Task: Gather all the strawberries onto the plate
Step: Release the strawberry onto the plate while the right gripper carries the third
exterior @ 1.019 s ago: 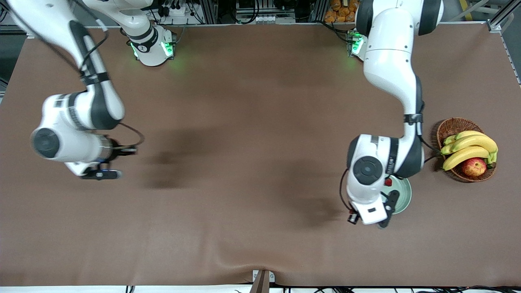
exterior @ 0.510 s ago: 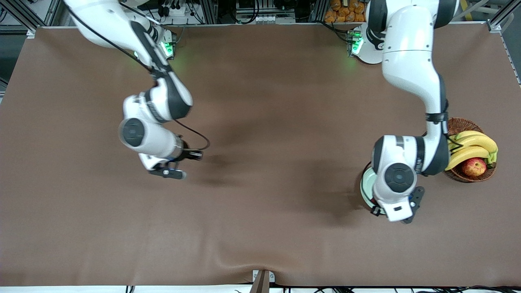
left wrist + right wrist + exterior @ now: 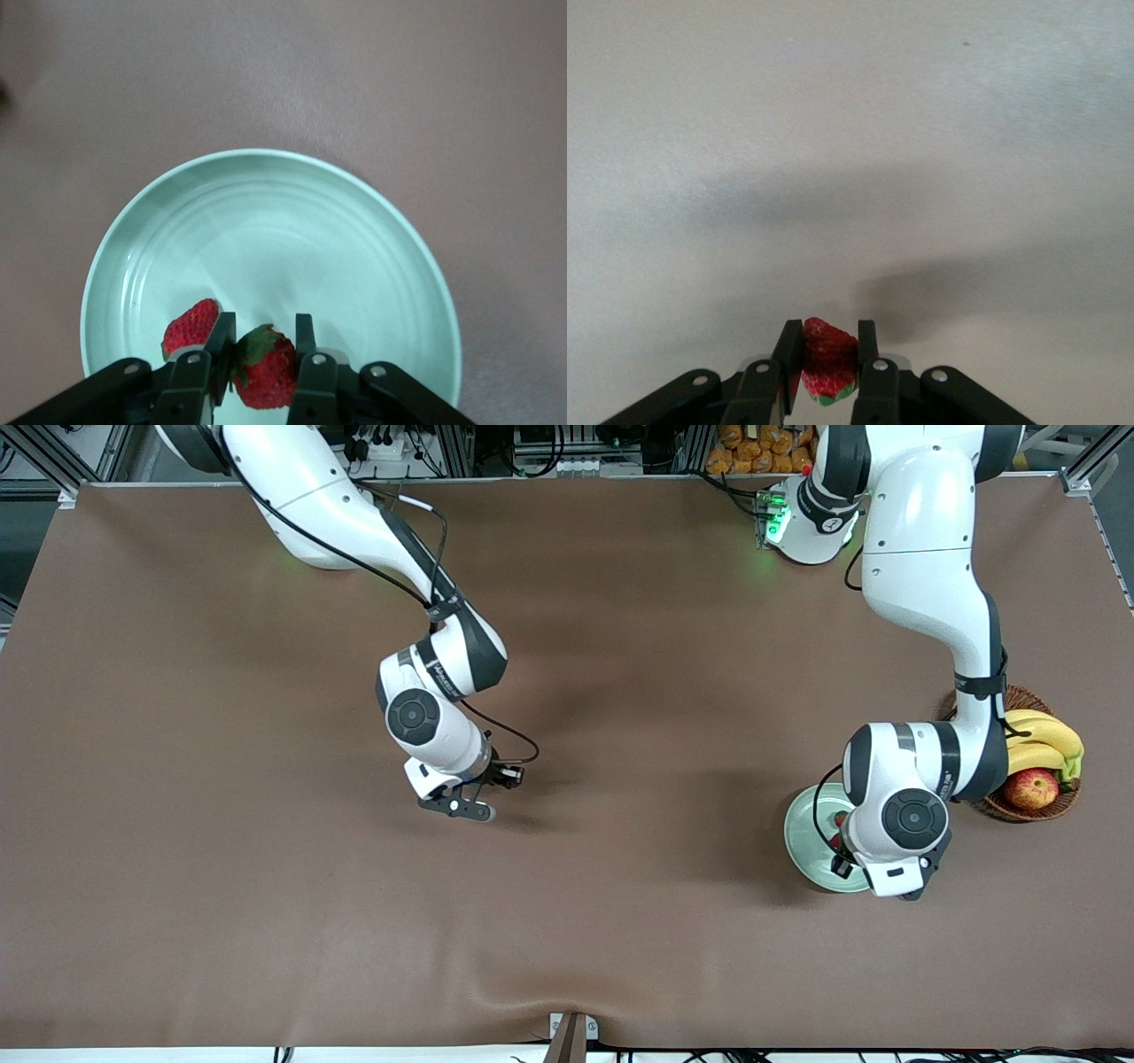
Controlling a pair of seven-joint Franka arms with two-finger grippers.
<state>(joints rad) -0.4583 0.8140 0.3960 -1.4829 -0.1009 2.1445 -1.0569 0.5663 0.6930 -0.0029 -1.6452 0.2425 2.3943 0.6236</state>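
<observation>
Overhead, the left claw [image 3: 261,341] is held above the mint-green plate [image 3: 354,230], clamped on a strawberry [image 3: 264,370]. A second strawberry [image 3: 190,325] lies on the plate, just beside the held one. The right claw [image 3: 828,345] is held over bare bench [image 3: 620,691] near mid-table, clamped on a third strawberry [image 3: 826,358]. A basket [image 3: 1019,808] of bananas [image 3: 1045,737] and an apple [image 3: 1031,787] is seen beside the plate.
</observation>
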